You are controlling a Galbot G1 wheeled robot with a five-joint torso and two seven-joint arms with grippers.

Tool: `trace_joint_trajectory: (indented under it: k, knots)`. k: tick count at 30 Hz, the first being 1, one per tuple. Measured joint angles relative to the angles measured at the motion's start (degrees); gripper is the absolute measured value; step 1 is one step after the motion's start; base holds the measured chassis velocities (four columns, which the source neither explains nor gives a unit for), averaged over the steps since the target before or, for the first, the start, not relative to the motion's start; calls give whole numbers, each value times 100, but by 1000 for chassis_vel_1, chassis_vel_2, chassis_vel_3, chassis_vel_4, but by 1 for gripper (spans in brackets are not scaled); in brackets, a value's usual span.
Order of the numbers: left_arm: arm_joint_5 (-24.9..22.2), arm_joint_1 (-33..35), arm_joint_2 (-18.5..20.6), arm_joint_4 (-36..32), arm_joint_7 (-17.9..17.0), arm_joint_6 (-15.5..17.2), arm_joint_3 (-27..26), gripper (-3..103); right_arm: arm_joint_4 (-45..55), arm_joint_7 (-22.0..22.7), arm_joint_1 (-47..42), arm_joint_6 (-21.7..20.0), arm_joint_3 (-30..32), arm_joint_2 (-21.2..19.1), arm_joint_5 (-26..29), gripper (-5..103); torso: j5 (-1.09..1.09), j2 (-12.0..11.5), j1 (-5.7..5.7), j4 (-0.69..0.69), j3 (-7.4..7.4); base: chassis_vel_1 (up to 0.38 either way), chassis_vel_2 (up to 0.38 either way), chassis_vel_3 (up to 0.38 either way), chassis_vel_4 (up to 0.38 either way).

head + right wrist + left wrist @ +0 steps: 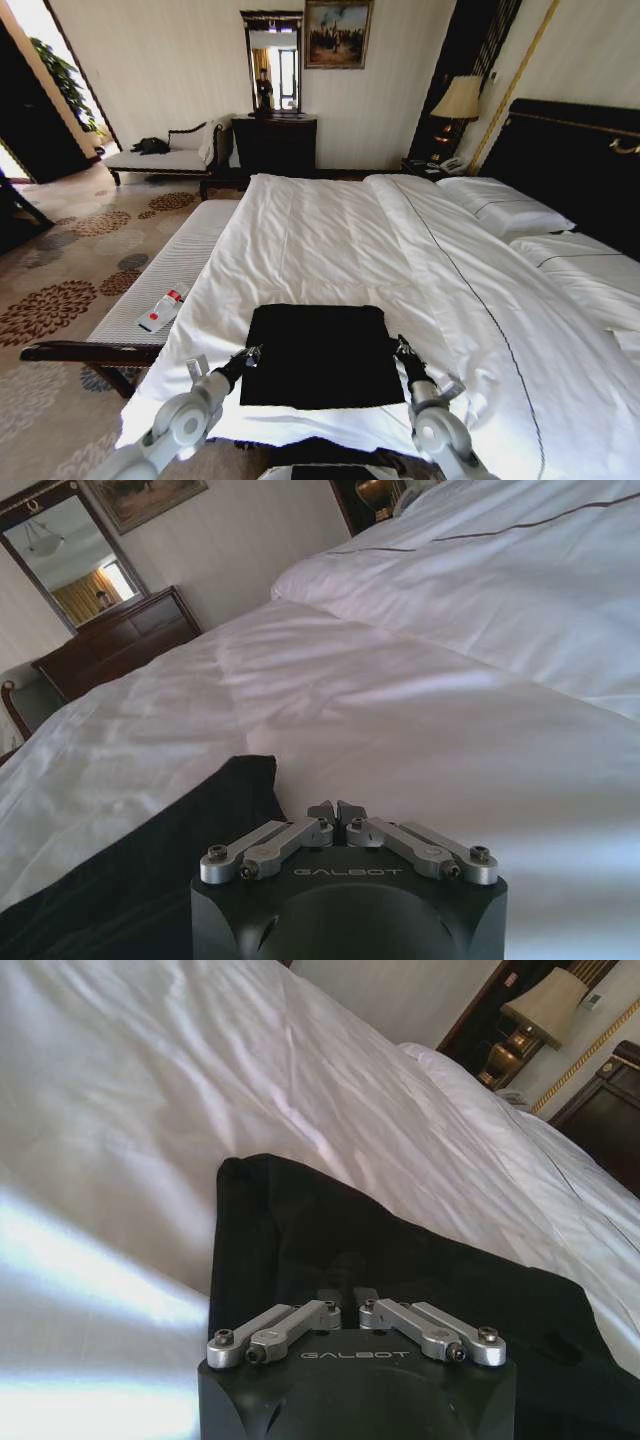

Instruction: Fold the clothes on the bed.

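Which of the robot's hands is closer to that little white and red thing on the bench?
The left hand, at the black T-shirt's left edge on the bench side. The right hand is at the shirt's far edge from the item.

A black T-shirt (322, 354), folded into a rough rectangle, is laid flat on the white duvet (330, 250) near the foot of the bed (560, 150). The left gripper (248, 357) is placed at its left edge and the right gripper (403, 350) at its right edge. A bench (170, 275) is set beside the bed.
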Motion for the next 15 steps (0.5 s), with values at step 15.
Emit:
trace_joint_trajectory:
  k: [15]
  knots:
    - [471,302,-92,-146,172,-442,-337,8,6,-30,-108,244,-142,212,-558,9,0,0,0,1,0,0,0,0,0]
